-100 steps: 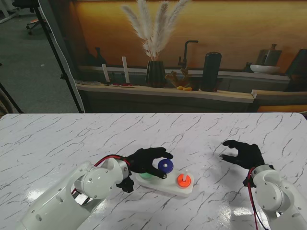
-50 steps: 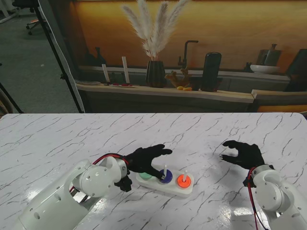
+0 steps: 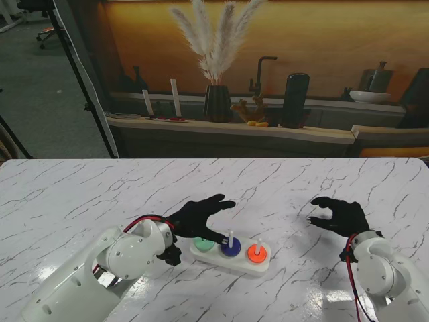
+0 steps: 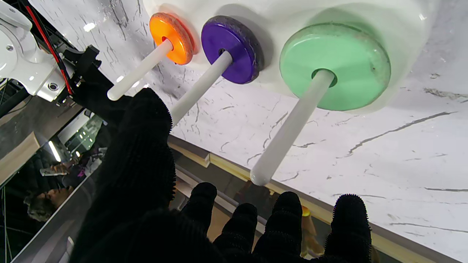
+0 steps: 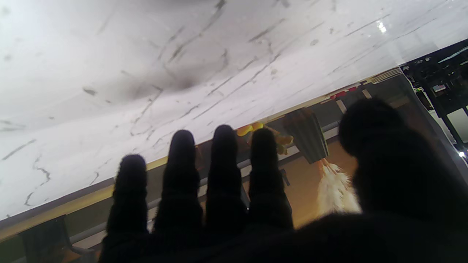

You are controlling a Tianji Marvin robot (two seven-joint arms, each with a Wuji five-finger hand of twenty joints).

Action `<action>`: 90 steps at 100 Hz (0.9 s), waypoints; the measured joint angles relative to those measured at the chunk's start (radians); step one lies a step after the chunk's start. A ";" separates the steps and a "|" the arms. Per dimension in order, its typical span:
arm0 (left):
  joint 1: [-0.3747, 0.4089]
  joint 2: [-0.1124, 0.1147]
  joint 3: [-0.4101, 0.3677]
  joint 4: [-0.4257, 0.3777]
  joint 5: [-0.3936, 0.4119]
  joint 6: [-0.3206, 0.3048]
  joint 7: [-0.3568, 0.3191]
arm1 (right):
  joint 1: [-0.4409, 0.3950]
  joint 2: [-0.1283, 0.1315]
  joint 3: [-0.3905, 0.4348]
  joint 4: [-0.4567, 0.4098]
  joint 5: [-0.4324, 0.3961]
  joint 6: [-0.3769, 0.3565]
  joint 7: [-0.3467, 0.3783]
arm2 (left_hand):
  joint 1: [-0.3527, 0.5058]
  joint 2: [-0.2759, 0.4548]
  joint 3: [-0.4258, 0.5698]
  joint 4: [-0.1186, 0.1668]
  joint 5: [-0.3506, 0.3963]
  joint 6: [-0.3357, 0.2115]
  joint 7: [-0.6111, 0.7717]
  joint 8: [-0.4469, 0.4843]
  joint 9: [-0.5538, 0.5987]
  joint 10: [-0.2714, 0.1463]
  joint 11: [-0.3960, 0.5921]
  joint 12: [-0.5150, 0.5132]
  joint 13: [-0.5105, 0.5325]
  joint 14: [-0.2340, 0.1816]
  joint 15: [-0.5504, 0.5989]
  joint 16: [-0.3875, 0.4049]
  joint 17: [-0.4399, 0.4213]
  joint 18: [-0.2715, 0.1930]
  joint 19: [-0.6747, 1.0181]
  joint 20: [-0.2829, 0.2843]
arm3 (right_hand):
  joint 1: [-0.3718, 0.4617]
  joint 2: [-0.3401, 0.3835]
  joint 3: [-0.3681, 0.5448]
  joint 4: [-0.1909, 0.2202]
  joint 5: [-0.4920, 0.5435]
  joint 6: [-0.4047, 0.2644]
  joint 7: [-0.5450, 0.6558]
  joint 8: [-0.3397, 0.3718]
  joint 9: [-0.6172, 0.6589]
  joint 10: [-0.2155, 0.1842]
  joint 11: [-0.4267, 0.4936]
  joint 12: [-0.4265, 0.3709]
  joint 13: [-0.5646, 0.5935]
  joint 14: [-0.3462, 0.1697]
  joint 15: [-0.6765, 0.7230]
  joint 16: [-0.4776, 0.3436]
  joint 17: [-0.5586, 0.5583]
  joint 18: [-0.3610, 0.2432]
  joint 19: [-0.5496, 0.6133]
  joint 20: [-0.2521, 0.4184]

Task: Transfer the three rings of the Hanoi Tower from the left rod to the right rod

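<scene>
On the white base (image 3: pixel 231 260), with green ring (image 3: pixel 204 244) left, purple ring (image 3: pixel 230 249) middle, orange ring (image 3: pixel 257 252) right, we should draw our spread, empty left hand (image 3: pixel 194 219) up and left, away from the rings; right hand (image 3: pixel 340 215) idles spread.

White marble-patterned table (image 3: pixel 100 188), behind it a long wooden counter (image 3: pixel 228 131), on the counter a dark ribbed vase (image 3: pixel 217 102) of pampas grass (image 3: pixel 213 37), a black faucet (image 3: pixel 263 75) right of the vase, a white bowl (image 3: pixel 370 96) farther right
</scene>
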State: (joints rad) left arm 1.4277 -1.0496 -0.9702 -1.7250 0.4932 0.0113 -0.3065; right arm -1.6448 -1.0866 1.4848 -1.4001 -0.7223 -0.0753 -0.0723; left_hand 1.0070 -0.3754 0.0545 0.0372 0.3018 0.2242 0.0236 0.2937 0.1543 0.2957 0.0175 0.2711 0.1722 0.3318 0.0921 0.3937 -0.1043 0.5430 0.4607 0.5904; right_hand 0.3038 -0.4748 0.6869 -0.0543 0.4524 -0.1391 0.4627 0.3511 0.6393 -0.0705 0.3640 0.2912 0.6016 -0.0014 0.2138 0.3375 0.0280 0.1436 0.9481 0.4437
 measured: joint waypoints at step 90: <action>0.140 -0.037 -0.171 0.026 0.119 -0.009 0.243 | -0.049 0.019 -0.003 -0.070 -0.023 -0.264 0.041 | 0.000 0.030 -0.005 0.000 0.031 0.000 0.037 0.000 0.044 0.000 0.008 0.002 0.003 0.000 0.009 0.000 0.012 0.000 0.000 0.023 | -0.106 -0.067 0.088 0.001 -0.001 0.004 -0.036 0.000 0.010 0.001 -0.002 0.001 0.005 0.000 0.000 0.000 0.001 0.000 0.001 0.000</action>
State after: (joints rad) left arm 1.5675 -1.0863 -1.1410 -1.6988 0.6124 0.0019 -0.0638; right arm -1.6938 -1.0673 1.4816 -1.4702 -0.7451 -0.3392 -0.0313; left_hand 1.0068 -0.3454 0.0491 0.0373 0.3332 0.2241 0.0601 0.2936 0.1985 0.2960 0.0259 0.2728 0.1753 0.3320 0.1015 0.3937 -0.0927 0.5430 0.4607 0.6138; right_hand 0.1982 -0.5418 0.7751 -0.0533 0.4510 -0.1349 0.4272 0.3511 0.6492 -0.0694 0.3622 0.2917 0.6067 -0.0014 0.2140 0.3375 0.0291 0.1436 0.9486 0.4438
